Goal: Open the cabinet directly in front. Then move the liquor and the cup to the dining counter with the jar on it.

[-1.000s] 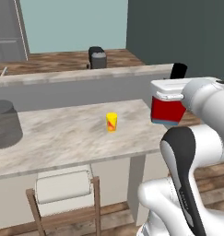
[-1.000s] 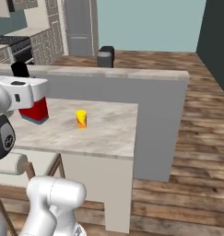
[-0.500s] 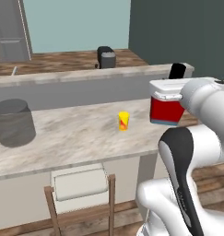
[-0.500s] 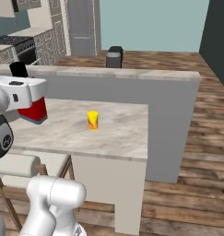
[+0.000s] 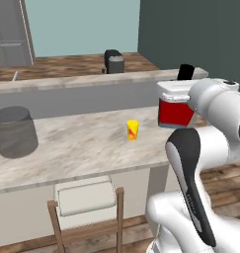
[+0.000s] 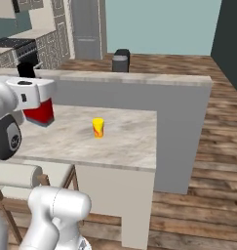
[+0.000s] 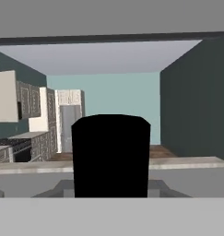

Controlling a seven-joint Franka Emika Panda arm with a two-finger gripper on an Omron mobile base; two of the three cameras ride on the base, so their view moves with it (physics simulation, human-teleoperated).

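1. We can read no text, brand, number or sign anywhere.
2. The liquor (image 5: pixel 176 112), held up at the pincer, has a wide red label bearing no lettering.
3. The cup (image 5: pixel 133 130), on the worktop (image 5: pixel 77 148) beside the pincer, carries a red-orange mark, but no readable characters.
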